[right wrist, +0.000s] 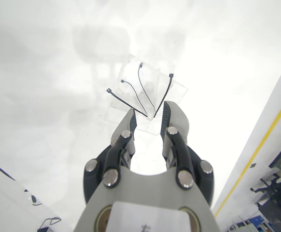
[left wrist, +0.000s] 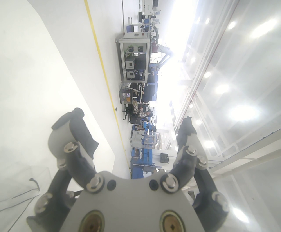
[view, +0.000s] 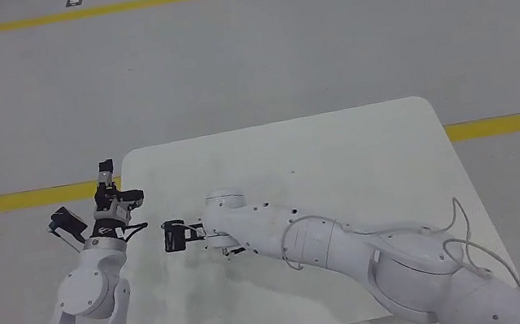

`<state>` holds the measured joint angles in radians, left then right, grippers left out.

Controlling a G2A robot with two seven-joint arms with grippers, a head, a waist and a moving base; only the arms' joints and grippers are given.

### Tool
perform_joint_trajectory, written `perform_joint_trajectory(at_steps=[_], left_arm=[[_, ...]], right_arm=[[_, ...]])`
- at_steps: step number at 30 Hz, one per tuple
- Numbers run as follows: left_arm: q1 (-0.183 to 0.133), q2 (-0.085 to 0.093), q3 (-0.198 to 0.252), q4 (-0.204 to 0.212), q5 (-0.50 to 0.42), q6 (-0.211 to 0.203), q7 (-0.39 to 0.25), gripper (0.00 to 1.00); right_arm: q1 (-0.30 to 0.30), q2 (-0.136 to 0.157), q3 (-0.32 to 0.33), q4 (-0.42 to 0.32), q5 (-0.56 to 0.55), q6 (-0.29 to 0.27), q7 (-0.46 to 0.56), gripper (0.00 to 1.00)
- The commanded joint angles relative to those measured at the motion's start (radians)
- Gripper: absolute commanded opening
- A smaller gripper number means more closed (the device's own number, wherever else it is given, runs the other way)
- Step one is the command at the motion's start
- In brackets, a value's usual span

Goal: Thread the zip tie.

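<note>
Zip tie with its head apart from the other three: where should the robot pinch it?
Pinch the zip tie mid-strap, where it runs straight, alone. Its tail crowds the other ties in the clear holder, so the open right tool should probably come from above, astride the strap.

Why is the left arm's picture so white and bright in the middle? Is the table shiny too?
Left wrist view: the ceiling lights glare, and the far middle of the room washes out to white. Right wrist view: the white table shines brightly around the clear box, yet the black zip ties stand out. Top view: light falls evenly, no glare on the table.
</note>
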<state>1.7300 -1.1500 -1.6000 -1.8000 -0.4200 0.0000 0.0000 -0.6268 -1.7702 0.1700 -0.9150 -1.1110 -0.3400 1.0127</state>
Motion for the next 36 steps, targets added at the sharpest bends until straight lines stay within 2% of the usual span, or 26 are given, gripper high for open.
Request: perform_joint_trajectory(at_steps=[1,18,26,36], left_arm=[[0.000,0.000,0.000,0.000,0.000,0.000,0.000,1.00],[0.000,0.000,0.000,0.000,0.000,0.000,0.000,1.00],[0.000,0.000,0.000,0.000,0.000,0.000,0.000,1.00],[0.000,0.000,0.000,0.000,0.000,0.000,0.000,1.00]], right_arm=[[-0.003,-0.008,0.000,0.013,-0.001,0.000,-0.001,0.25],[-0.024,-0.074,0.000,0.110,-0.005,0.000,0.020,0.18],[-0.028,-0.094,0.000,0.136,-0.008,0.000,0.032,0.19],[-0.032,-0.117,0.000,0.173,-0.017,0.000,0.025,0.13]])
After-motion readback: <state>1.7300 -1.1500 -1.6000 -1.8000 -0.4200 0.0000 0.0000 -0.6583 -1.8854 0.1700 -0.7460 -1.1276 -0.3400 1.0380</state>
